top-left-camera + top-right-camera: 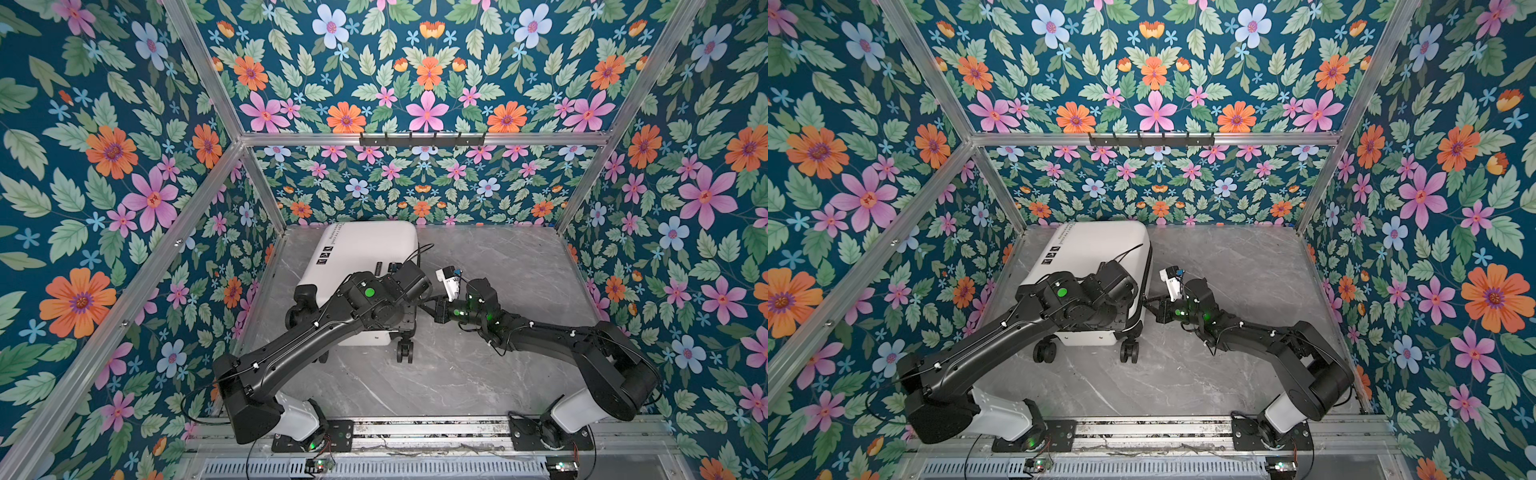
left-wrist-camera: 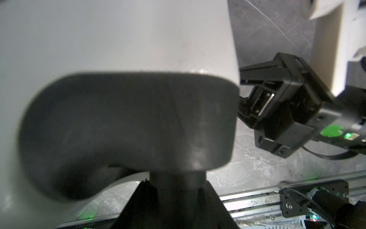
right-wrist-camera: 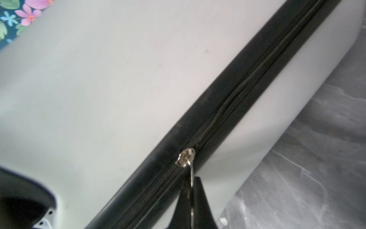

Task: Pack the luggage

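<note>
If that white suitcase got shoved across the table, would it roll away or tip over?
Probably neither: the suitcase lies flat on its broad side, so its wheels, pointing sideways, likely would not roll it. Its smooth hard shell would probably slide on the table. It looks stiff, unlikely to sag.

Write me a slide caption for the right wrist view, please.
The right gripper shut on the zipper pull of the white suitcase.

luggage (image 1: 365, 253) lying on table (image 1: 498, 257), rear left, wheels (image 1: 405, 353) toward front. left arm (image 1: 316, 328) over it. right gripper (image 3: 191, 181) at its right side, on zip pull (image 3: 191, 172).
</note>
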`<control>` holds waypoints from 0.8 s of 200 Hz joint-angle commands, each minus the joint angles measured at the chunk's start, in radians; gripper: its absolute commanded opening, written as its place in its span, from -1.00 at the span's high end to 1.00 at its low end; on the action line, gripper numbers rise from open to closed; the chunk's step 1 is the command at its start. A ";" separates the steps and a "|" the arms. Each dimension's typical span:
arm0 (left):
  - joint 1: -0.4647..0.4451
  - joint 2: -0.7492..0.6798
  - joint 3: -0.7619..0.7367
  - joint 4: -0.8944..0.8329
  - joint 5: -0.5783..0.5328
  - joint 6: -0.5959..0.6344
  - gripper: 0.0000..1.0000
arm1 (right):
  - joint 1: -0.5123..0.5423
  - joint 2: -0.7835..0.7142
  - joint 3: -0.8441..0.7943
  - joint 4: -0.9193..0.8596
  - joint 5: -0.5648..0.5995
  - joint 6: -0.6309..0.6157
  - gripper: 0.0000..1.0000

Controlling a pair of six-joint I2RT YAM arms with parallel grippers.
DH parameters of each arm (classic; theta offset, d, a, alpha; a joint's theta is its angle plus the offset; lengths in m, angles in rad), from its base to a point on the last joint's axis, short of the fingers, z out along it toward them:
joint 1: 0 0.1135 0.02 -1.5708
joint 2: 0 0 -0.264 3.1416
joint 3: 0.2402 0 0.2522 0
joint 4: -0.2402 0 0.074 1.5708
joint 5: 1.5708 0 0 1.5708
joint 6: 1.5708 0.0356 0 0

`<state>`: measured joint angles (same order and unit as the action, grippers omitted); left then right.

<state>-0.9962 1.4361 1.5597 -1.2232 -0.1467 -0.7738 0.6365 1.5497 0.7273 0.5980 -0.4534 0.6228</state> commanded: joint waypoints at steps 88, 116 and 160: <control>-0.069 0.005 0.029 0.019 0.132 0.147 1.00 | -0.079 0.052 0.141 -0.226 0.312 0.104 1.00; -0.100 0.012 0.030 0.016 0.158 0.167 1.00 | -0.136 0.094 0.200 -0.265 0.334 0.125 1.00; -0.142 -0.002 0.001 0.036 0.209 0.170 1.00 | -0.227 0.186 0.331 -0.333 0.338 0.111 1.00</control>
<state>-1.1191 1.4540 1.5707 -1.2301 -0.0402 -0.6773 0.4454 1.7012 0.9920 0.2783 -0.1650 0.7296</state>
